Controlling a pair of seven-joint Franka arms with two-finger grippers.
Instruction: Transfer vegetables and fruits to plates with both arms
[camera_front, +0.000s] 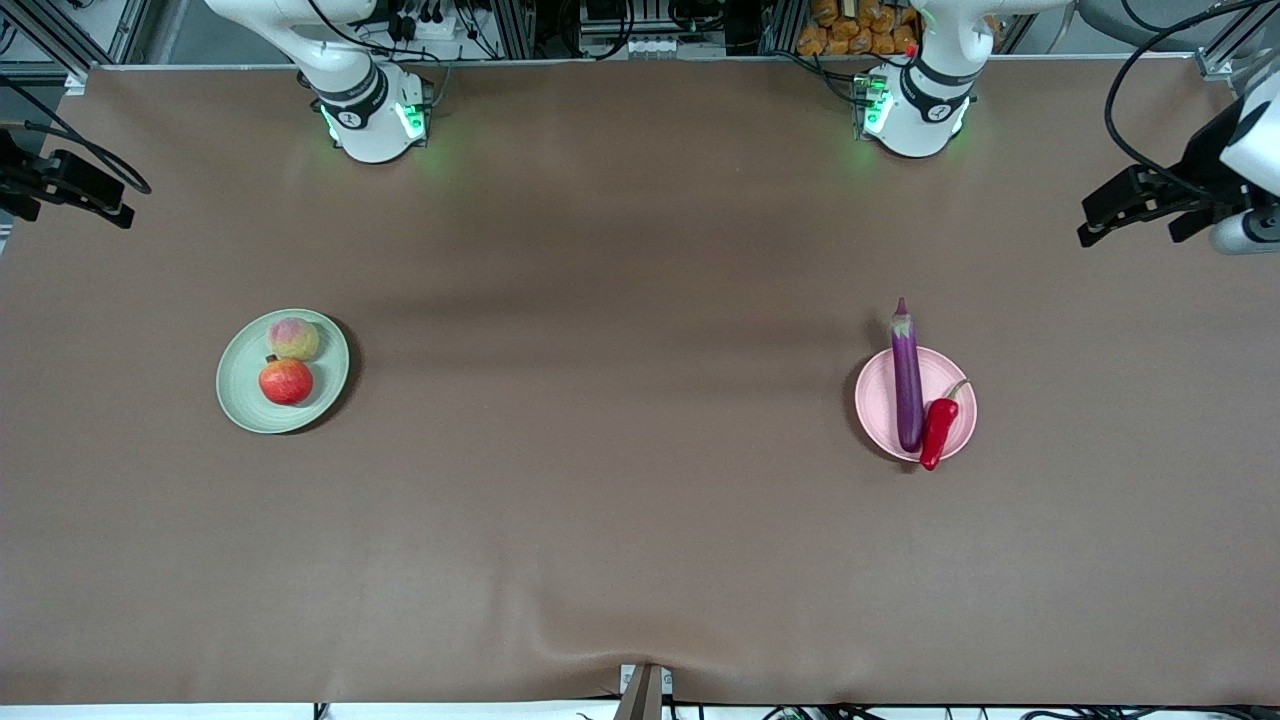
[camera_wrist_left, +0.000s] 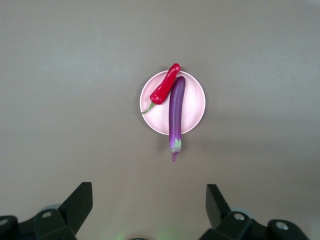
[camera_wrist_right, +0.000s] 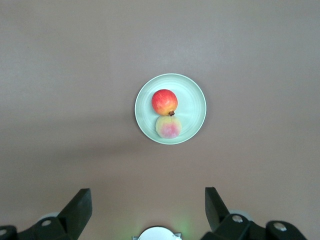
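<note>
Chili (camera_front: 938, 431) touching eggplant (camera_front: 907, 381) on pink plate (camera_front: 961, 432); table (camera_front: 620, 420) around.

No text, label or number can be read — none anywhere.

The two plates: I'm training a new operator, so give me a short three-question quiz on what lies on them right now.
1. True or false: the long glossy purple eggplant lies wholly inside the round pale pink plastic plate.
2. Which lies beside the eggplant? A) shiny red chili pepper B) banana C) carrot
3. Fill in: on the round pale green plastic plate, the fruit nearer the front camera is the round red ____, touching the yellowish-pink peach.

Key: 1 false, its stem end overhangs the rim; 2 A; 3 pomegranate.
</note>
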